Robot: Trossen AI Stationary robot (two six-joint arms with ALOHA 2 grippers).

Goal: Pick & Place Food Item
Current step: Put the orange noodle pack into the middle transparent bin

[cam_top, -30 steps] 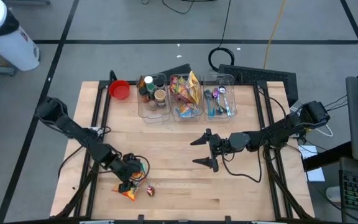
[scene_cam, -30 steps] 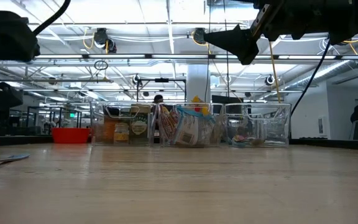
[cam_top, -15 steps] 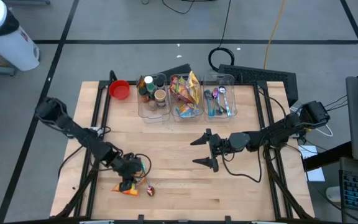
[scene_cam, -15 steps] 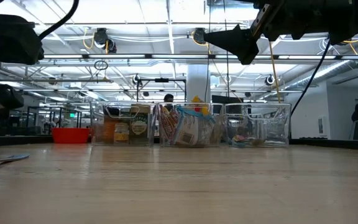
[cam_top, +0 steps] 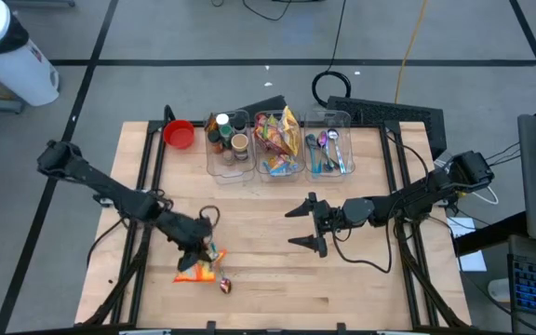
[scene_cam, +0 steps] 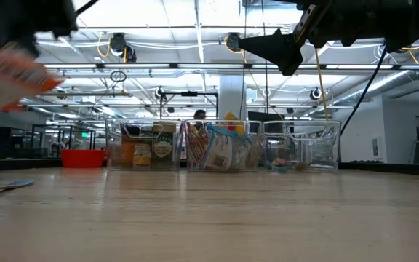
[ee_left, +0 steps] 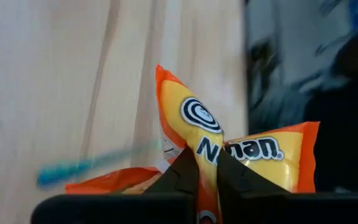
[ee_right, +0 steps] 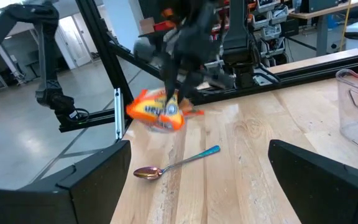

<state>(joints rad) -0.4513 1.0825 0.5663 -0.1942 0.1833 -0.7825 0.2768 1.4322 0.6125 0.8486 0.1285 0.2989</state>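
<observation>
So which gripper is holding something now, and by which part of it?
The left gripper is shut on the orange snack packet, pinching a fold at its middle, lifted off the table. The right gripper is open and holds nothing.

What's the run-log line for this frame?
left hand: shut on snack packet, lifted off table | right hand: open, idle mid-table | spoon: on table | bins: far edge

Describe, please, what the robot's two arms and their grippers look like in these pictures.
Both arms are dark, slender and jointed, with black cables looping along them. The left gripper ends in two dark tapering fingers. The right gripper has two black pointed fingers, broad and flat near its camera. No markings on the arms are legible.
</observation>
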